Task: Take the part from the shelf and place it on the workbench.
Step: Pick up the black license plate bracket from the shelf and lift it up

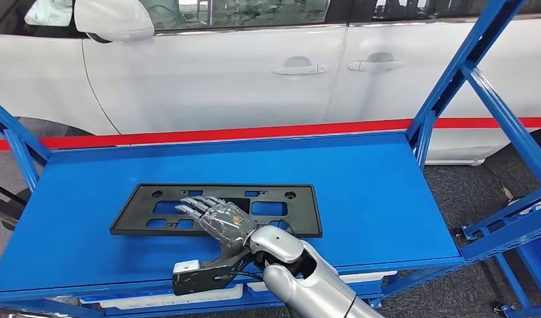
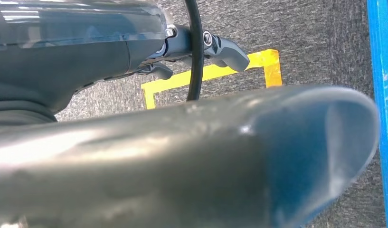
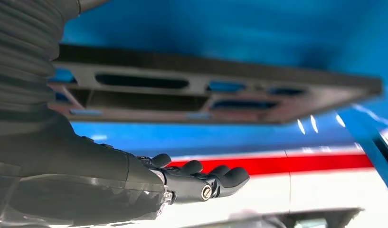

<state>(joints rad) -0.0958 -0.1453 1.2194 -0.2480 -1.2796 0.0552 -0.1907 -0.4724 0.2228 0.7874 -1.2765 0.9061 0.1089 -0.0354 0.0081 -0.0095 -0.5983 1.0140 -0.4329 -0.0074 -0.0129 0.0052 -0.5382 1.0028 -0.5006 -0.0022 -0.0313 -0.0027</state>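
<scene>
While the right hand (image 1: 218, 218) hovers flat over the part (image 1: 218, 209), the pick-up is not yet made.
The black plastic frame lies flat at centre frame in the head view, on the blue shelf (image 1: 373, 192); the hand's fingers are stretched out and apart, holding nothing. I judge this the reach-and-grasp step: next the fingers must curl around the near edge, lift, then carry it to the bench. The left hand (image 2: 220, 47) hangs over grey floor, fingers open, holding nothing.

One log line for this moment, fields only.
right hand: open above black plate | plate: flat on blue shelf | left hand: hanging over floor
</scene>
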